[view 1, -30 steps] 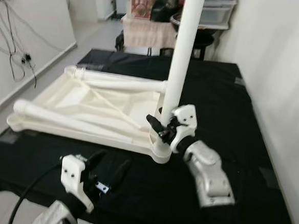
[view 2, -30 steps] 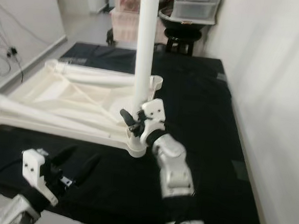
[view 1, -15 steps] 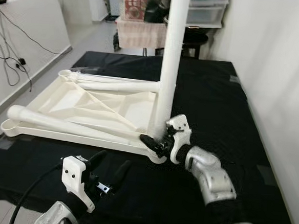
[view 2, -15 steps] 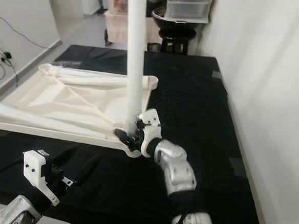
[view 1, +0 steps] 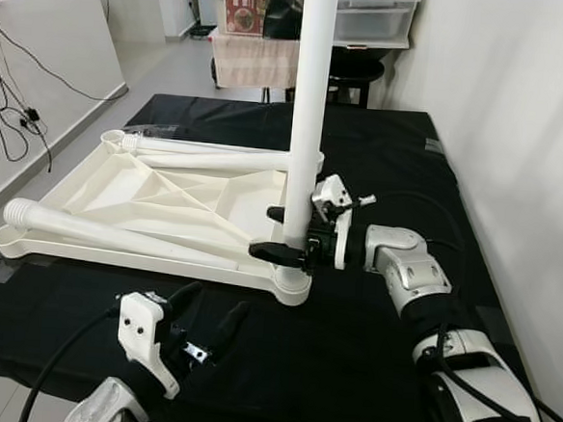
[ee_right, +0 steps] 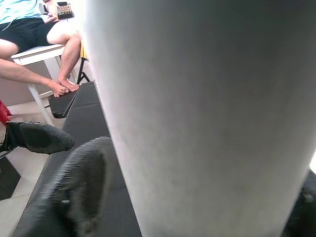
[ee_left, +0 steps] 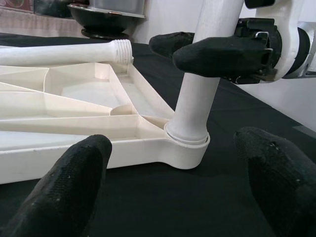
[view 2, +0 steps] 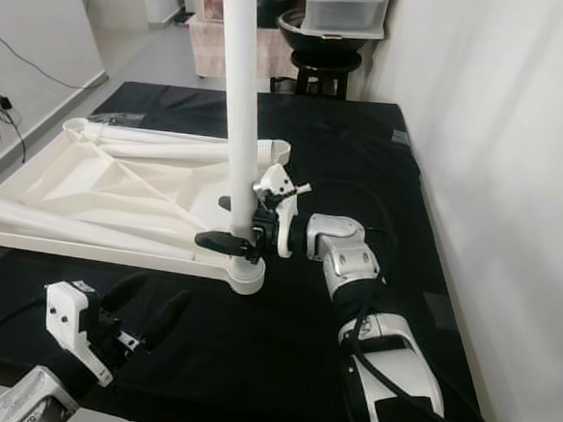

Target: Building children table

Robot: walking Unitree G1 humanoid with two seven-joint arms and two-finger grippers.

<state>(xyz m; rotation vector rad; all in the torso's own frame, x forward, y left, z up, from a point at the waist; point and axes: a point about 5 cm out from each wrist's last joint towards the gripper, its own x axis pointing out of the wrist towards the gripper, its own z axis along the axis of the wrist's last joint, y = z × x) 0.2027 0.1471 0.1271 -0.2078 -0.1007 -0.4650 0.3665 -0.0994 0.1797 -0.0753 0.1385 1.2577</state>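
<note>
The white tabletop (view 1: 147,197) lies upside down on the black desk (view 1: 382,160), three loose legs (view 1: 116,233) resting across it. At its 4 o'clock corner an upright leg (view 1: 310,107) stands in the socket, the right hand (view 1: 290,234) gripping it low down. The left hand (view 1: 206,317) hovers wide open at 6 o'clock, holding nothing.

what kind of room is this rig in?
Likely a lived-in home room, used as a work area: a black mat covers the desk, a white tabletop lies on it, storage bins and a stool stand behind, and wall cables hang at left.
</note>
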